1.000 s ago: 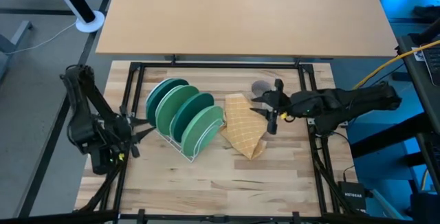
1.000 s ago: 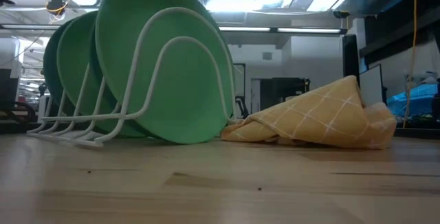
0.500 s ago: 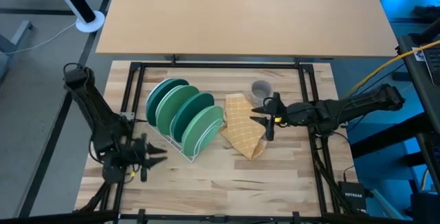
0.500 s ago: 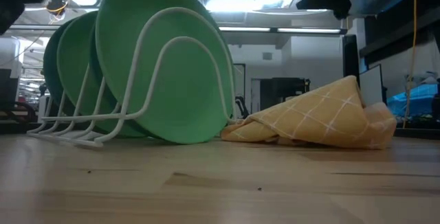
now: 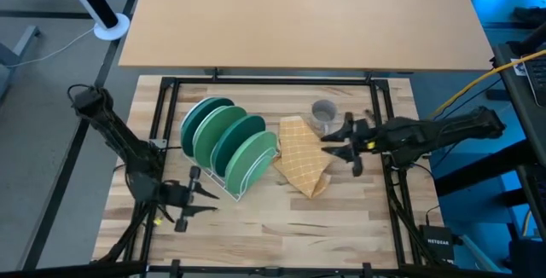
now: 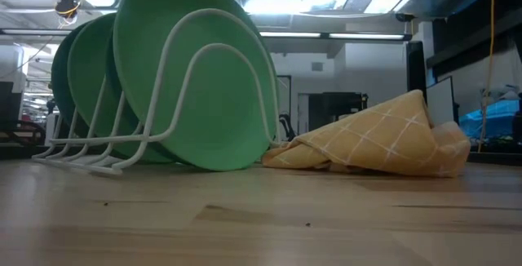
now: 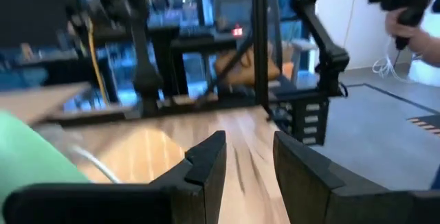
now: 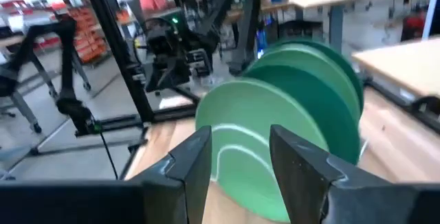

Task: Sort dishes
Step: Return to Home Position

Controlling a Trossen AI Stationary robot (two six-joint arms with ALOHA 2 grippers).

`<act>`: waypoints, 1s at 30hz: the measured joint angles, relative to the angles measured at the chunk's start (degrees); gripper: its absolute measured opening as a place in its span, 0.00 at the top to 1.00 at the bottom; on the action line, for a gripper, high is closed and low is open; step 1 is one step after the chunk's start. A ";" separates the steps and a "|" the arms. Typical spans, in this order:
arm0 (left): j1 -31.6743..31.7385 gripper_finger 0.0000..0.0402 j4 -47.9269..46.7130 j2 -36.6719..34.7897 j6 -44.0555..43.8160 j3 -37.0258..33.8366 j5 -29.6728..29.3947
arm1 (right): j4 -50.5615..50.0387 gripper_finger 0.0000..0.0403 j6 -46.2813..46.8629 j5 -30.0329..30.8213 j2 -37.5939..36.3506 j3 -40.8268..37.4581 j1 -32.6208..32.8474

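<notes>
Wooden table (image 5: 341,218) below us: green plates (image 5: 223,135) stand upright in the white wire rack (image 5: 235,194), the grey mug (image 5: 322,111) just beside the yellow checked cloth (image 5: 300,160). Left gripper (image 5: 207,199) hovers near the rack, fingers spread; right gripper (image 5: 329,145) beside the mug, fingers also apart.

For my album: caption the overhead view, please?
Green plates stand in the white rack, beside a yellow cloth and grey mug.
</notes>
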 joint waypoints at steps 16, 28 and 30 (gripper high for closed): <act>-0.91 0.72 -41.44 -36.23 1.77 -0.02 7.91 | 4.25 0.62 -0.05 4.82 -17.92 -17.05 -0.04; -0.69 0.72 -18.96 -42.92 10.26 -17.95 20.80 | 17.48 0.62 4.17 5.03 -20.57 -29.78 -0.04; -0.21 0.72 -13.59 -44.08 10.05 -21.68 20.75 | 17.59 0.62 4.76 5.02 -20.57 -30.56 -0.03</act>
